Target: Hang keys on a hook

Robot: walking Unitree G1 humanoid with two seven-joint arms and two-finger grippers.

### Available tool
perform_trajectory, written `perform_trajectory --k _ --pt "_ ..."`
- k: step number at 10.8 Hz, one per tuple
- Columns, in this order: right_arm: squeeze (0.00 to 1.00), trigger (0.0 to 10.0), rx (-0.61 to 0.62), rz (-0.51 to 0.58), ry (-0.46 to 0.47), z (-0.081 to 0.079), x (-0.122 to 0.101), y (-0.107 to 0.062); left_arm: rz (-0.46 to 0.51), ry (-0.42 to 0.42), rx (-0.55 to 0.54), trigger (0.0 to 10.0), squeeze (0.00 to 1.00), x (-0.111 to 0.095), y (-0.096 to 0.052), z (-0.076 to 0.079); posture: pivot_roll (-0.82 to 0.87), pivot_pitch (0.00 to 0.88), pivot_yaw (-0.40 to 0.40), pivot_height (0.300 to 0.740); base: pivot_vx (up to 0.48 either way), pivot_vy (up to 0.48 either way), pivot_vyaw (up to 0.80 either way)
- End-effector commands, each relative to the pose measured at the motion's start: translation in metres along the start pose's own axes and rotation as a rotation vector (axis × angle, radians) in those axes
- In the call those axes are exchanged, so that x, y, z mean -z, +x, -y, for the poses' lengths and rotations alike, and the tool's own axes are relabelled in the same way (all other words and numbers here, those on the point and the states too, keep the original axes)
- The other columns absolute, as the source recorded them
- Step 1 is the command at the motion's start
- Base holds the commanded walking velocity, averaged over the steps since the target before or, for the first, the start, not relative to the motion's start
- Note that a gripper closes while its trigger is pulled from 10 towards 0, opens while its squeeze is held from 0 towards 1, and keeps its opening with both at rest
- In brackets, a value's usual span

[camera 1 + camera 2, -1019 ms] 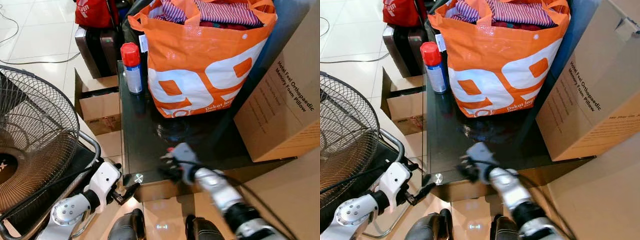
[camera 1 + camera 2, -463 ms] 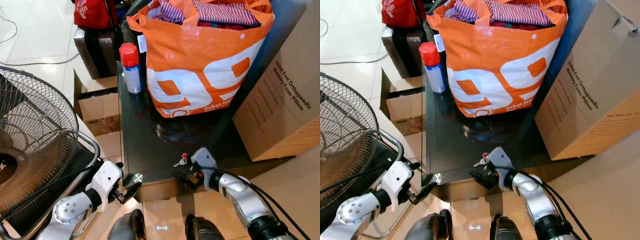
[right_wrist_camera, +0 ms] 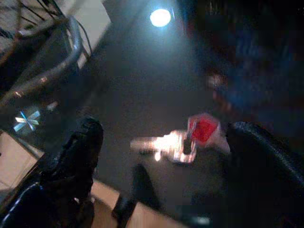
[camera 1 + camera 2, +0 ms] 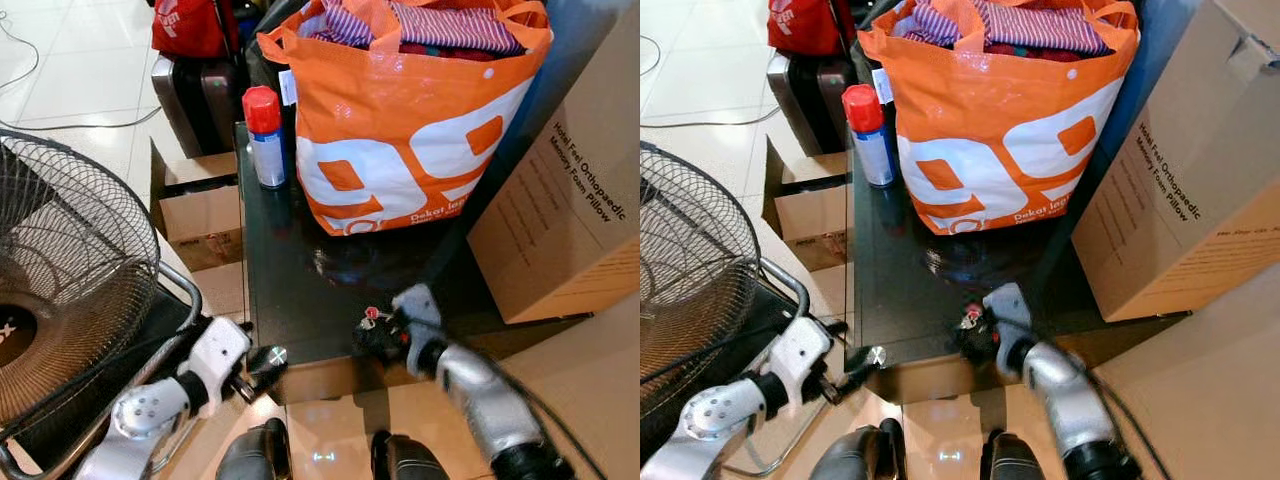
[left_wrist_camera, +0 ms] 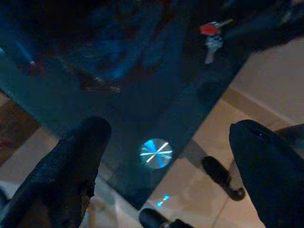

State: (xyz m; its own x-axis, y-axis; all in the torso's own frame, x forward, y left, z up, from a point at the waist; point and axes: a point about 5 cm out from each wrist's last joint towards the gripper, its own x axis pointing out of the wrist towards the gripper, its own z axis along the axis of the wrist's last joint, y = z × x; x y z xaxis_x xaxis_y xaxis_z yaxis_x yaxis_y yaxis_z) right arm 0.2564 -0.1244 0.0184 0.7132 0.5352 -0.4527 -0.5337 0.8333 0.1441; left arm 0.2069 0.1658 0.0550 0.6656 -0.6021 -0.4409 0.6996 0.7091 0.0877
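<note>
Keys (image 3: 190,137) with red tag lying on dark glass table (image 4: 300,270) near its front edge, right end effector (image 3: 161,156) spread wide around them, gripping nothing, left end effector (image 5: 166,166) open and empty at table's 7 o'clock corner

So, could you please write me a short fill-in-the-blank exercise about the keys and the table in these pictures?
1. The keys lie on the dark glass ____.
2. The keys carry a small tag coloured ____.
3. The pincer nearest the keys is the ____ pincer.
4. The spray can beside the orange bag has a ____ cap.

Missing words: table; red; right; red
</note>
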Motion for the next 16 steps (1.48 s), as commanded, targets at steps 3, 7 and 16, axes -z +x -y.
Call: perform_trajectory --k 3,7,16 --pt "0.0 8.7 0.002 -0.013 0.096 -0.012 0.004 0.002 -0.02 -0.006 0.094 10.0 0.0 0.002 0.001 0.006 -0.06 0.194 0.042 0.74 0.0 0.0 0.0" --pt "0.0 7.6 0.105 0.076 0.156 -0.016 -0.013 0.009 -0.021 0.006 0.107 10.0 0.0 0.001 0.003 0.003 -0.07 0.192 0.045 0.74 0.0 0.0 0.0" --pt "0.0 0.0 0.227 0.007 0.08 -0.011 -0.005 0.018 -0.023 0.009 0.115 10.0 0.0 0.001 0.003 0.008 -0.07 0.196 0.043 0.74 0.0 0.0 0.0"
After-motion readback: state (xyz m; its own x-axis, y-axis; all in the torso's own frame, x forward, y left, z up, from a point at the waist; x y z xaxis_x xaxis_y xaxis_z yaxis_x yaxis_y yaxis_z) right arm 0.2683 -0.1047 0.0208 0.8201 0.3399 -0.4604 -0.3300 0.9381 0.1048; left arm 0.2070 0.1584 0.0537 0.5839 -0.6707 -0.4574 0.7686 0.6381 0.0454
